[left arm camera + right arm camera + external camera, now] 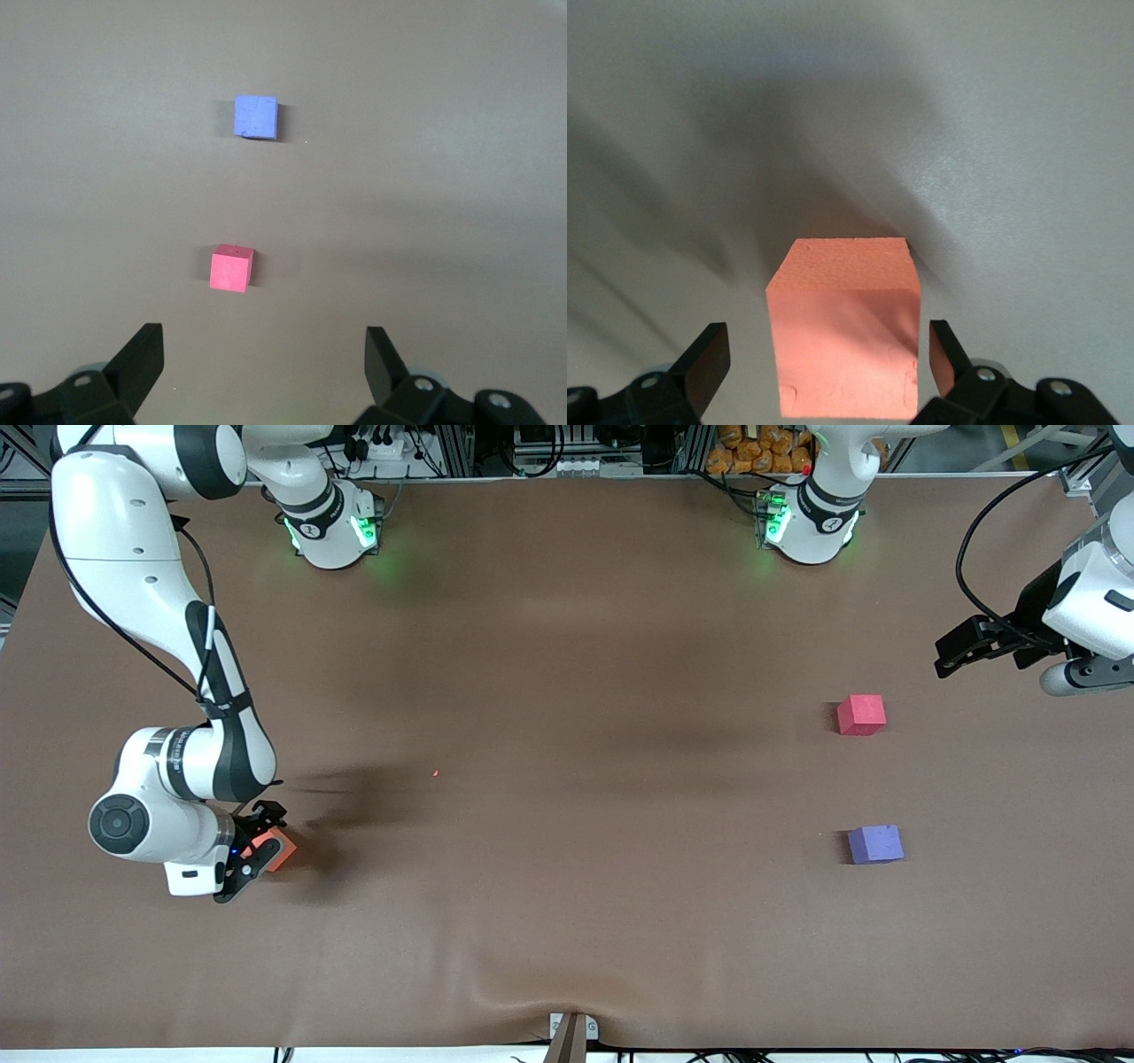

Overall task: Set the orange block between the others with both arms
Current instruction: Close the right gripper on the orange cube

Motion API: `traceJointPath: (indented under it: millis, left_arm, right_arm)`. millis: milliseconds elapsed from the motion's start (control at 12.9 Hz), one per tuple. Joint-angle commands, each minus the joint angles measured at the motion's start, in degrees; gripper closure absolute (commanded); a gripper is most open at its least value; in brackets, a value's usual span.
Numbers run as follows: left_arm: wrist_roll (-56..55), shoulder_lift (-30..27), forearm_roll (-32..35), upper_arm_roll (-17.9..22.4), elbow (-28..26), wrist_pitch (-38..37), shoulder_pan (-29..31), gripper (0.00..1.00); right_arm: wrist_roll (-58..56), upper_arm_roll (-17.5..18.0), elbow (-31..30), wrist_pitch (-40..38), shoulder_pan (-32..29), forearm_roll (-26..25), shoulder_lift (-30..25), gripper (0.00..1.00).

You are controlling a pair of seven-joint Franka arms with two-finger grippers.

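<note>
A wide brown table (567,779) holds three small foam cubes and nothing that contains anything.

The right gripper (252,850) is low at the right arm's end of the table, its two black fingers spread wide. The orange block (276,852) sits on the table between those fingers. In the right wrist view the orange block (846,332) fills the space between the fingertips (704,363), with a narrow gap showing on each side, so the fingers bracket the cube without pinching it. The cube rests flat, and the arm's dark shadow lies on the cloth beside it.

The left gripper (961,651) hangs in the air at the left arm's end of the table, fingers also spread wide and holding nothing. The left wrist view looks down past its open fingertips (142,359) at the other two cubes: the pinkish-red cube (232,268) lies closest to this gripper and the purple cube (256,117) lies past it, roughly in line. In the front view the pinkish-red cube (861,715) and the purple cube (875,844) are apart, with bare cloth between them, the purple one nearer the front camera. Both are well away from the orange block.

No legible writing or brand marks can be made out.
</note>
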Motion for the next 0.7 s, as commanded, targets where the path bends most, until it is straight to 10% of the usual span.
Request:
traceJointPath:
  millis: [0, 78, 311, 621]
  left_arm:
    - [1.03, -0.42, -0.49, -0.04, -0.11, 0.11, 0.67, 0.00]
    - [1.03, -0.42, -0.49, -0.04, -0.11, 0.11, 0.67, 0.00]
    - [0.94, -0.42, -0.49, -0.04, -0.11, 0.11, 0.67, 0.00]
    - [1.03, -0.42, -0.49, -0.04, -0.11, 0.11, 0.67, 0.00]
  right_arm:
    - [-3.43, 0.29, 0.78, 2.21, -0.90, 0.79, 2.04, 0.00]
    - [-3.17, 0.29, 0.78, 2.13, -0.64, 0.79, 1.96, 0.00]
    - [-3.25, 0.37, 0.86, 2.04, -0.82, 0.88, 1.87, 0.57]
    - [-2.64, 2.82, 3.23, 1.95, -0.20, 2.72, 0.29, 0.65]
